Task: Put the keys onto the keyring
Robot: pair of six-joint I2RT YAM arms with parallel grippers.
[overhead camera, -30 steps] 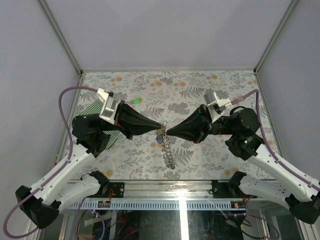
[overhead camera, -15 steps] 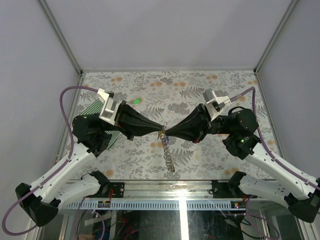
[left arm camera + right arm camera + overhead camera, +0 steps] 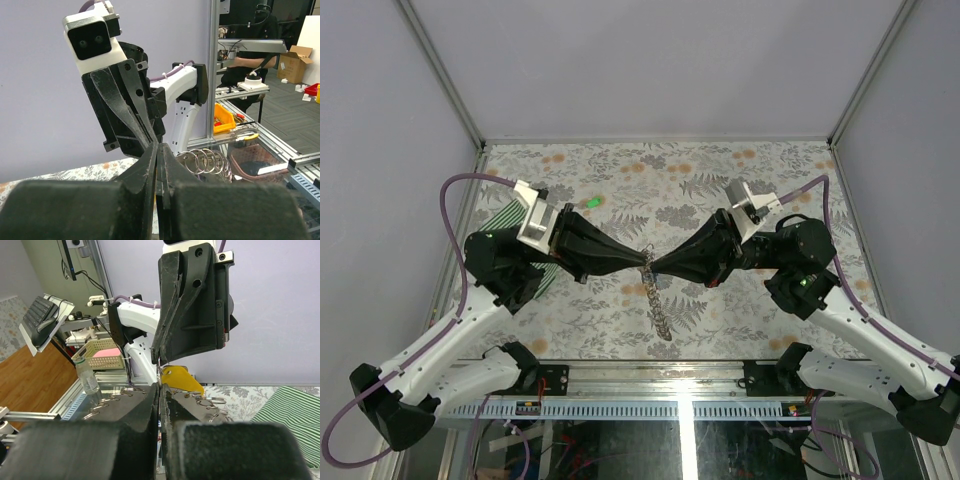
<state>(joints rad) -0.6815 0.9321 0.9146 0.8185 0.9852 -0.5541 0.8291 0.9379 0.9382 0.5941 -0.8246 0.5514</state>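
the floral-patterned table (image 3: 720, 170) filled the overhead view, and both arms reached in over its middle until their tips met nose to nose above it. the left gripper (image 3: 638, 260) had its fingers pressed flat together, and so did the right gripper (image 3: 658, 264); neither wrist camera showed any gap. the green-and-white striped cloth (image 3: 506, 214) lay at the left edge, partly under the left arm.

the keyring (image 3: 658, 305) was a wide round holder with small metal rings around its rim, hanging from the point where the two tips met and trailing down toward the near edge of the table. i could not tell which gripper actually pinched it. in the right wrist view a yellow key (image 3: 181, 379) sat just behind the right fingertips, below the tips of the other gripper, with rings showing on either side. a green key (image 3: 592, 203) lay alone on the table, well apart from the keyring.

i judged the keyring light, likely to swing and twist with any move. a grip on a single ring at the rim looked best to me. the keys looked tiny and slick, so i would take each by its plastic head and leave the hole free.
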